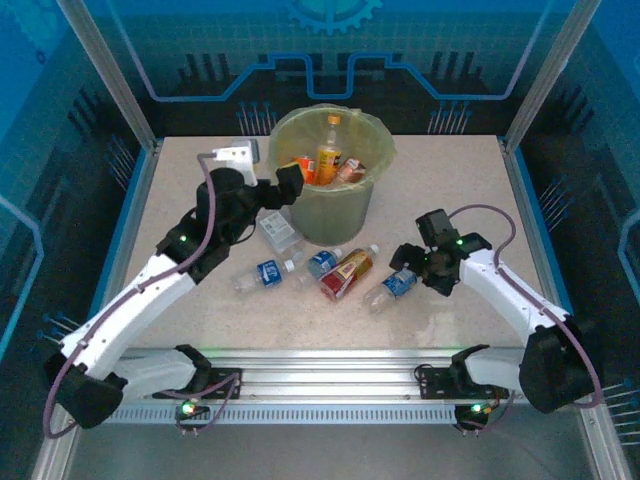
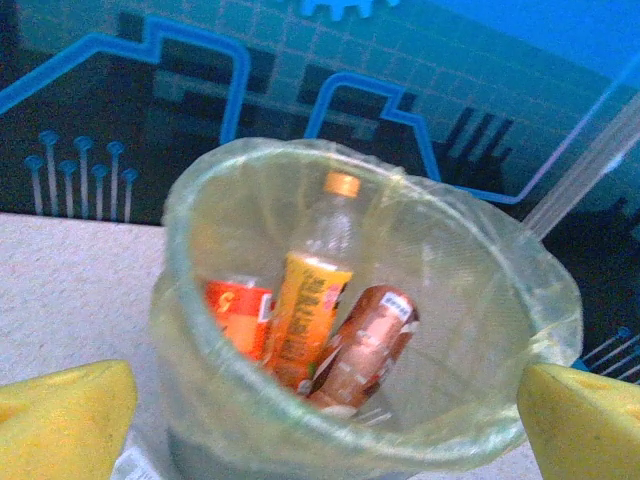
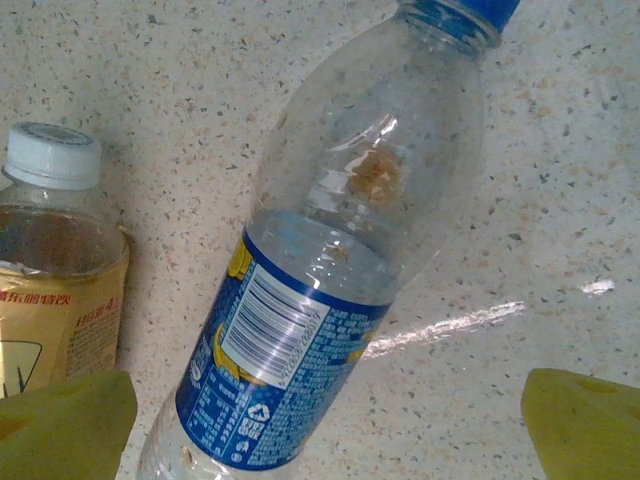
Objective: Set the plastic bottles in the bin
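Wide-open and empty, left gripper [image 2: 325,420] faces the bin [image 2: 480,300] at twelve o'clock, right gripper [image 3: 325,425] likewise over a blue-labelled bottle [image 3: 330,250] at the bin's five o'clock.

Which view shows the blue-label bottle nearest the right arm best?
Right wrist view: the blue-label bottle lies close up, with barcode, label and blue cap clear. Top external shows it small, lying on the table. Left wrist view faces the bin instead.
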Controlling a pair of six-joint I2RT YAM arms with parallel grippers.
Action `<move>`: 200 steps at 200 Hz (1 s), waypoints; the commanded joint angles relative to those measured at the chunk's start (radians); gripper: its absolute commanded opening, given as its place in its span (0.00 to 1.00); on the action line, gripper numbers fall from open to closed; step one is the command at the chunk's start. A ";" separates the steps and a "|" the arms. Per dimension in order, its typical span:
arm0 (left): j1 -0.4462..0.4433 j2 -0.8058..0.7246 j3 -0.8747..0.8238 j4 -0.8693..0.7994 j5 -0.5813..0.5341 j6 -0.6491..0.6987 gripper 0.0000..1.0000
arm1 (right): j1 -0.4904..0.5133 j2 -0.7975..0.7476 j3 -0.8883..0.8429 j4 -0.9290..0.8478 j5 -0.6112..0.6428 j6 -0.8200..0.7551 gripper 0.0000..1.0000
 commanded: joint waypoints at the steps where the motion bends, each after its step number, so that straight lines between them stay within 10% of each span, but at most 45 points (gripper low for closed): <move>1: 0.013 -0.066 -0.061 0.015 -0.092 -0.066 0.99 | -0.017 0.029 -0.013 0.045 -0.015 0.016 1.00; 113: 0.072 -0.099 -0.131 -0.038 -0.100 -0.165 0.99 | -0.067 0.203 -0.066 0.211 -0.062 0.013 0.98; 200: 0.089 -0.094 -0.132 -0.044 -0.089 -0.194 0.99 | -0.073 0.302 -0.075 0.278 -0.082 0.006 0.73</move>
